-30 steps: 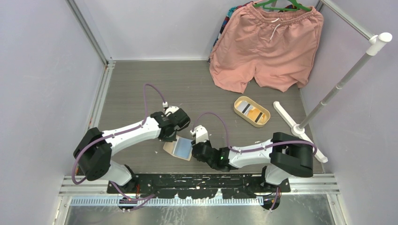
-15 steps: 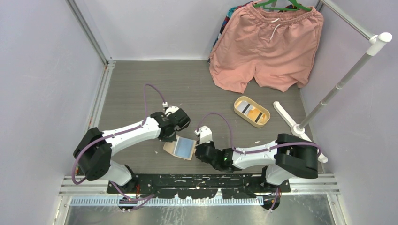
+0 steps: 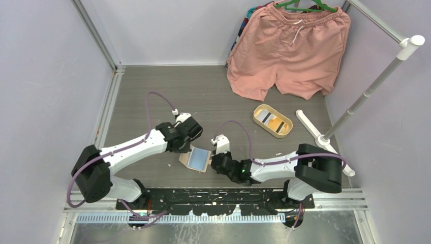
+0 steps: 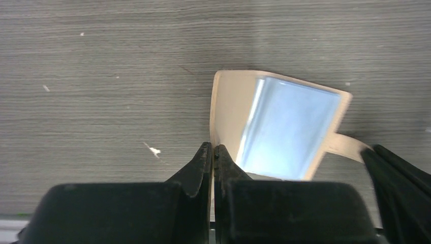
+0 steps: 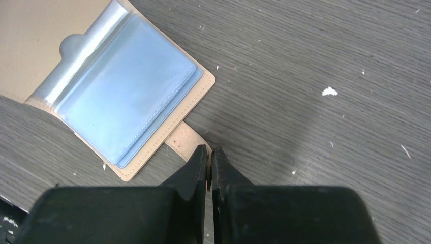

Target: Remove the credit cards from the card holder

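Left gripper (image 4: 213, 152) pinches the card holder (image 4: 279, 124) by its cover, right gripper (image 5: 209, 155) its snap tab (image 5: 183, 140). The pockets (image 5: 127, 86) look empty, perhaps, so next comes checking them, then releasing.

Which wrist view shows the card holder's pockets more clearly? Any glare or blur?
Right wrist: card holder sharp, stitching readable, glare streak only along the fold. Left wrist: it looks soft and washed out, with a bright streak down the plastic's left edge. Top external: evenly lit, too small for detail.

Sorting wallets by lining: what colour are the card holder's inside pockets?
Pale blue pockets; the right wrist view shows them best.
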Controlling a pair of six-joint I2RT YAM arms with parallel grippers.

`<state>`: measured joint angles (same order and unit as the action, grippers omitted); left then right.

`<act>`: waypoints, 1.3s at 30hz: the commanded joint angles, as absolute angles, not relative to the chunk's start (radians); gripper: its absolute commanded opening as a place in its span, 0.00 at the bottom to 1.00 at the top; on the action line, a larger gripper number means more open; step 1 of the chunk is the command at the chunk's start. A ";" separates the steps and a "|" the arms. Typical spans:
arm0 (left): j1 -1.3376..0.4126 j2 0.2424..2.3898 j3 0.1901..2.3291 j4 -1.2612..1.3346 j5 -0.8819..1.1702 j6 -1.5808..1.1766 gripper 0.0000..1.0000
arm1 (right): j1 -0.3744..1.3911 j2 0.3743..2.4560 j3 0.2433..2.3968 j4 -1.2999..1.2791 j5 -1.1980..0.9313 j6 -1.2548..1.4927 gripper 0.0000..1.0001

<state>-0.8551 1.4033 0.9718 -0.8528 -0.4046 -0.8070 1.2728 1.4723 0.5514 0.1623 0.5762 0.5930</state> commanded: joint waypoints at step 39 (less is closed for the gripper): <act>-0.867 1.076 0.388 -0.087 -0.308 -1.212 0.56 | 1.120 1.582 0.567 0.406 0.343 0.620 0.01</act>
<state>-0.8749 1.1046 0.4297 -0.1642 -0.2584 -1.2232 1.1198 1.6119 0.5648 0.4088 0.3584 0.6090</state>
